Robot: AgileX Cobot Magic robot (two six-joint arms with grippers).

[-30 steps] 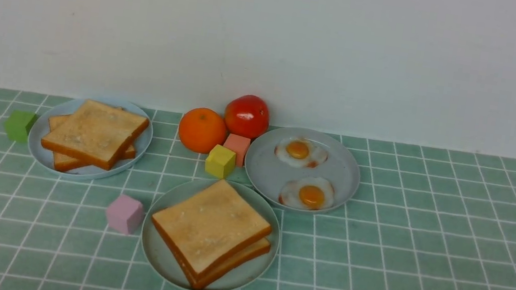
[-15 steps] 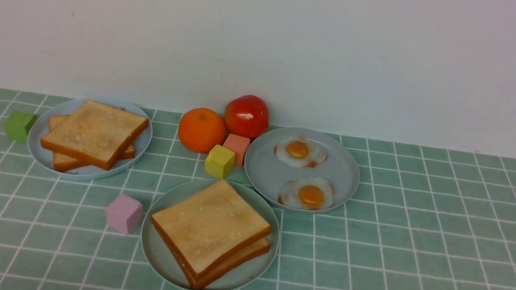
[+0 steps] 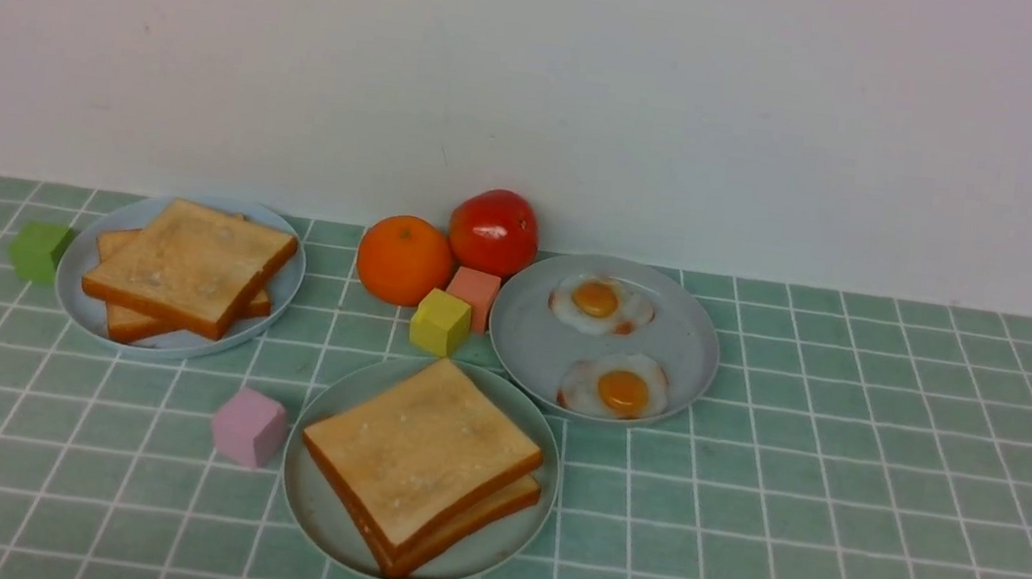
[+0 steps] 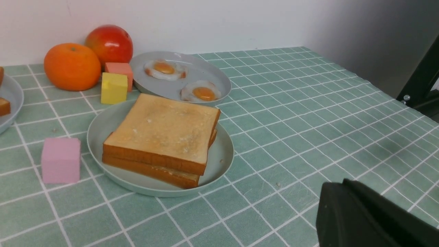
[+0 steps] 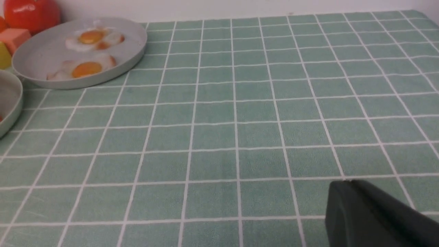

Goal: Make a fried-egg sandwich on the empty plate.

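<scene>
A green block [image 3: 40,252] sits at the left of the green tiled surface [image 3: 795,531], beside a pale blue plate [image 3: 74,308] on which we see two toast slices [image 3: 191,264], one laid askew over the other. Our left gripper [image 4: 346,187], seen in its own wrist view, has its jaws together. A pink block [image 3: 249,428] rests nearer us, just beside the pale green plate [image 3: 309,503]. On that plate lies the sandwich [image 3: 422,453], two golden-brown toast slices with darker crusts, the upper turned slightly off the lower; we cannot make out the egg between them. Behind the plate, we find an orange [image 3: 404,261], a yellow block [image 3: 441,322], a coral block [image 3: 475,297] and a glossy red tomato [image 3: 494,232] grouped close together, the yellow block in front of the coral one. To their right, a grey plate [image 3: 520,331] carries two fried eggs [image 3: 623,392] with orange yolks, one farther from us than the other. Our right gripper [image 5: 348,185], dark at the edge of its wrist view, is likewise closed, with its tips over the tiled surface.
</scene>
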